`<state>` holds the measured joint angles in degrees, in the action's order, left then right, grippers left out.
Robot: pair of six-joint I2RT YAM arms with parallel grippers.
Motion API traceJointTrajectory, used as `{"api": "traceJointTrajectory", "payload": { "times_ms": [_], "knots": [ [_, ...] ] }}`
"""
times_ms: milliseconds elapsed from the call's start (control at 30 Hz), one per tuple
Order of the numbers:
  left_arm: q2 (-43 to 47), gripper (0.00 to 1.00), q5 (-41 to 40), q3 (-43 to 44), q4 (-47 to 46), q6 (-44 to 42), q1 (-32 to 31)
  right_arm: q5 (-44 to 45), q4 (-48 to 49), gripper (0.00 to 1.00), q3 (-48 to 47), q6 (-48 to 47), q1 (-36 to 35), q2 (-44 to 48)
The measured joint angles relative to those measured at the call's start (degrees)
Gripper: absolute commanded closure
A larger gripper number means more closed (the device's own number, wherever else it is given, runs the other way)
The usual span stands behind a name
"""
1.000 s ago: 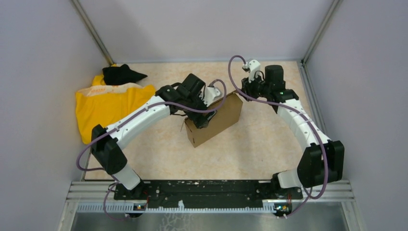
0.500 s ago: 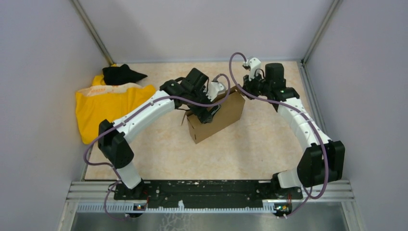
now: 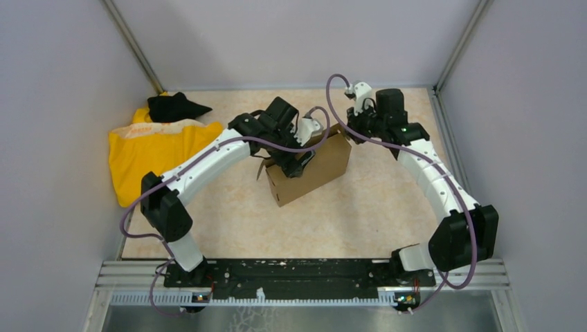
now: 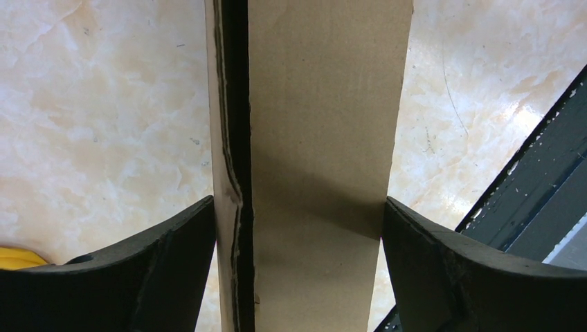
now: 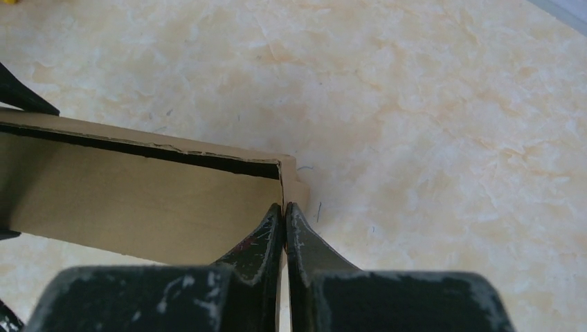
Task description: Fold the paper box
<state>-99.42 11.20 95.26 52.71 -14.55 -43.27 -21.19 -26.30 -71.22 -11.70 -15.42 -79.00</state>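
Two tools grip the plain brown corrugated cardboard box [image 3: 324, 164] standing on edge on the table [image 3: 387, 200], nudged slightly leftward within the last second: left tool [image 4: 297, 209] clamps across its width, right tool [image 5: 285, 211] pinches its corner wall, suggesting final squaring-up.

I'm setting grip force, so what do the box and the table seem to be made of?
The box looks like plain brown corrugated cardboard with a matte finish. In the left wrist view its cut edge is rough and fibrous, with a dark gap between layers. The table looks hard and smooth, beige with a marbled pattern and a faint sheen. It is probably laminate or a printed sheet, but the pictures do not show which.
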Motion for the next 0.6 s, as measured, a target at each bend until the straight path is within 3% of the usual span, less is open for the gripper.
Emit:
{"api": "traceJointTrajectory", "payload": {
  "times_ms": [367,600],
  "knots": [
    [0.0,0.12,1.4,0.5,0.3,-0.7,1.0,3.0,-6.3,1.0,-2.8,3.4,-1.4,0.8],
    [0.0,0.18,2.7,0.6,0.4,-0.8,1.0,4.5,-9.8,1.0,-2.7,5.9,-1.5,3.1]
  ]
}}
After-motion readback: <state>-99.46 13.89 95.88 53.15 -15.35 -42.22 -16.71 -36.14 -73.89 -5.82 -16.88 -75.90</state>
